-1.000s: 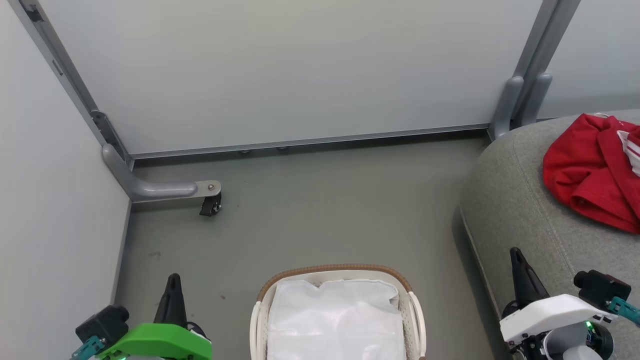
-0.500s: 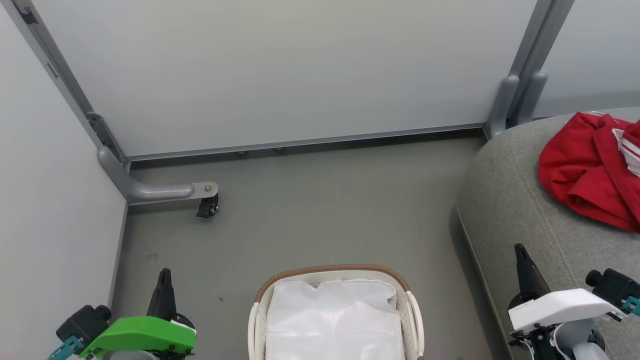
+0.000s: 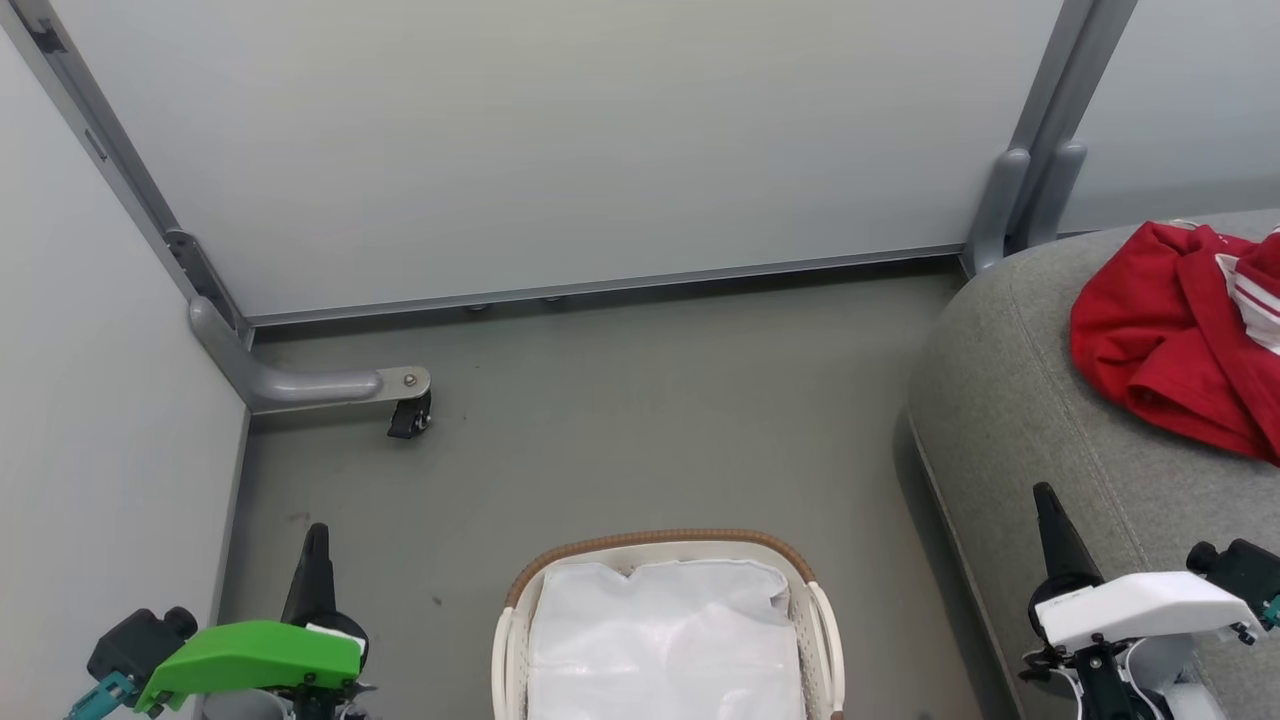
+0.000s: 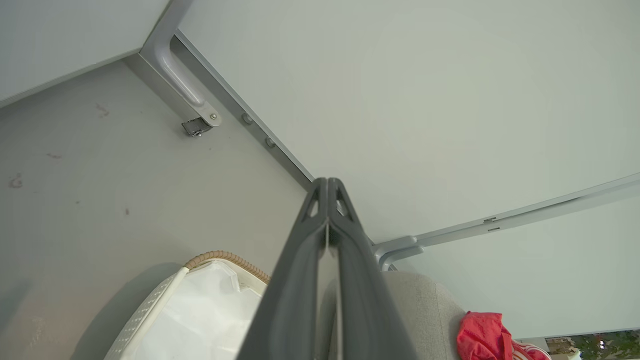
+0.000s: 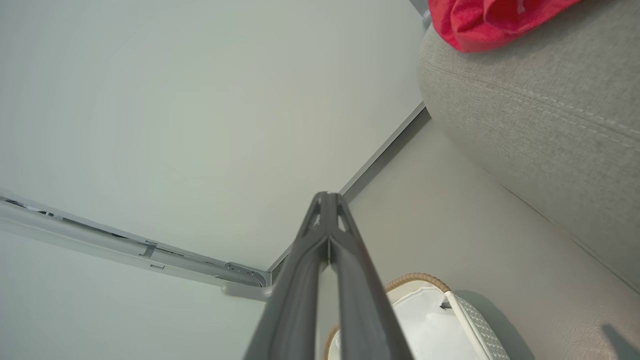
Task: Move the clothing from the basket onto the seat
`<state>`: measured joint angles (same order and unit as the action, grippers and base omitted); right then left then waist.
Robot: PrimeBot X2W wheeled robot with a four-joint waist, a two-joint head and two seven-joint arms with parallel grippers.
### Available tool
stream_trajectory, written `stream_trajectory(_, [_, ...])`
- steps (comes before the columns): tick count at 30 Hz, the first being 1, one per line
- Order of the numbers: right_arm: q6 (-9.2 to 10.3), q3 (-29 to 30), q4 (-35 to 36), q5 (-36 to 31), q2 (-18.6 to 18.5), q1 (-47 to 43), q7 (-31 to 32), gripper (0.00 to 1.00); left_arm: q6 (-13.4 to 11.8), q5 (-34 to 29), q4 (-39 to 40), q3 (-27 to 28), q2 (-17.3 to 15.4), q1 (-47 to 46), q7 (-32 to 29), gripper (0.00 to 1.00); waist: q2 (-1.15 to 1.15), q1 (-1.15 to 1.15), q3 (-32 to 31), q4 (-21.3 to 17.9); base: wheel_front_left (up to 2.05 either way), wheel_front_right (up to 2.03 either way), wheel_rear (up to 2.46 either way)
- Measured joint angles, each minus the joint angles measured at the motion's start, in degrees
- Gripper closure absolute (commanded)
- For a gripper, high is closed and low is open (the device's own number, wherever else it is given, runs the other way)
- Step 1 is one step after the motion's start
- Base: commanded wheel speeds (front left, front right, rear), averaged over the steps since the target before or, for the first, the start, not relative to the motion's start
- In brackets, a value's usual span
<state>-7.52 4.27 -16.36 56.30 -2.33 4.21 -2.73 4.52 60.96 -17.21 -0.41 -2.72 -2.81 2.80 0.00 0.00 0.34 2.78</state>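
The red clothing [image 3: 1165, 340] lies crumpled on the grey seat [image 3: 1020, 420] at the right, with white-striped trim at its right edge; it also shows as the clothing [image 5: 480, 20] and the clothing [image 4: 482, 337] in the wrist views. The white basket [image 3: 660, 545] with its brown rim stands on the floor at bottom centre, and only its white liner shows inside. My left gripper [image 3: 317, 535] is shut and holds nothing, low at the left of the basket. My right gripper [image 3: 1046, 497] is shut and holds nothing, over the seat's front edge. The fingers [image 4: 327, 210] are pressed together, as are the fingers [image 5: 327, 220].
Pale partition panels with grey metal frames close off the back and left. A grey foot bracket with a small black caster [image 3: 405, 415] sticks out onto the grey floor at the left. Another frame post [image 3: 1010, 210] stands behind the seat's corner.
Both grippers have moved slightly up in the head view. The whole picture has shifted slightly left and up, so the camera moved. The clothing stays on the seat.
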Motion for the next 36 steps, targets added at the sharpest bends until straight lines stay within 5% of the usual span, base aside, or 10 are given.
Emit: stream_trajectory(36, [0.01, 1.2, 1.3, 20.4, -0.2, 1.1, 5.3, 1.00, 1.6, 17.7, 1.7, 3.9, 0.0, -1.6, -5.3, 1.00, 0.00, 0.00, -0.1, -1.4, 0.00, 0.00, 0.00])
